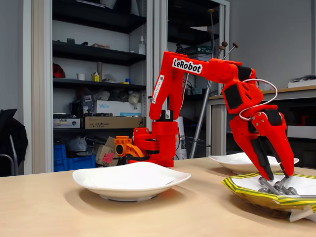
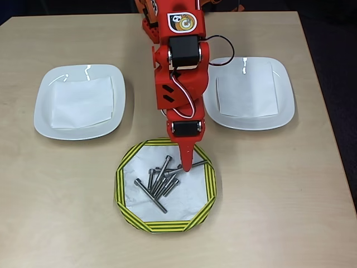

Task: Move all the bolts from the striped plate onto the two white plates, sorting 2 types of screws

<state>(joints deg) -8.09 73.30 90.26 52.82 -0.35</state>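
Several grey bolts, long and short, lie in a loose pile on the striped plate at the table's front. My red gripper points down into the pile's right edge. In the fixed view the gripper is open, its two fingertips spread just above the bolts on the striped plate; nothing is held. Both white plates carry only a white paper sheet: one to the left and one to the right in the overhead view.
The arm's red base stands at the back of the table between the white plates. Shelves and a workbench lie behind the table. Bare wood runs along the table's front and sides.
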